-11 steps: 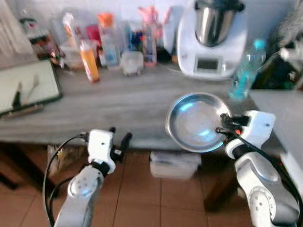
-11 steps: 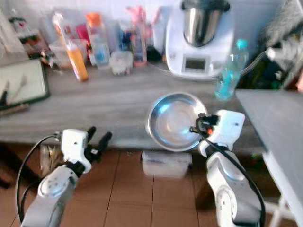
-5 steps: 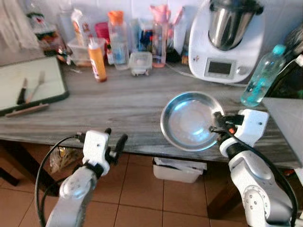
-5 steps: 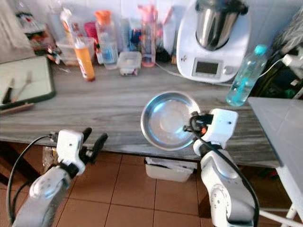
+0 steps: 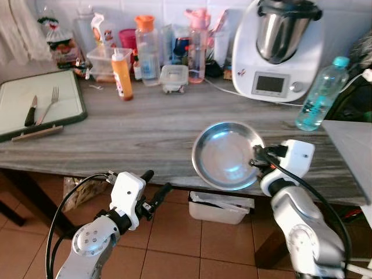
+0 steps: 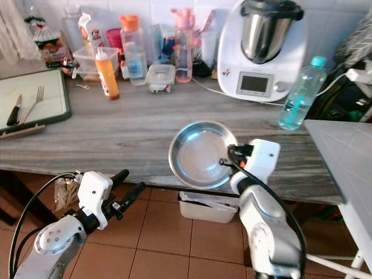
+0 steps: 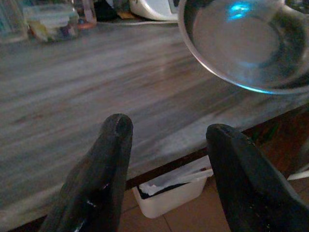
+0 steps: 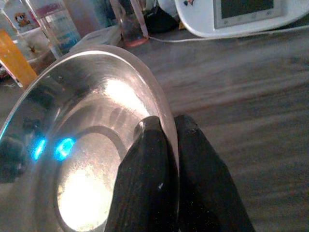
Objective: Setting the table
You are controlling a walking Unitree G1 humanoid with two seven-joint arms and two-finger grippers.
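Note:
A round steel bowl [image 5: 224, 156] hangs over the front edge of the grey wooden counter [image 5: 133, 128], a little tilted. My right gripper [image 5: 256, 162] is shut on the bowl's right rim; in the right wrist view its fingers [image 8: 149, 164] pinch the rim of the bowl [image 8: 82, 145]. My left gripper [image 5: 156, 187] is open and empty, low in front of the counter's edge, left of the bowl. In the left wrist view its fingers [image 7: 106, 159] point at the counter with the bowl [image 7: 241, 43] beyond. A knife [image 5: 30, 111] and fork [image 5: 49, 103] lie on a green-edged board [image 5: 17, 107].
Bottles, jars and a plastic box [image 5: 174, 77] crowd the back of the counter. A white kitchen machine [image 5: 278, 49] stands at the back right, a blue water bottle [image 5: 321, 95] beside it. A white tub [image 5: 224, 206] sits on the tiled floor under the counter. A grey table [image 6: 343, 157] is at the right.
The camera has shifted, so the whole scene has slid. The bowl stays held by my right gripper. My left gripper has moved sideways at about the same height.

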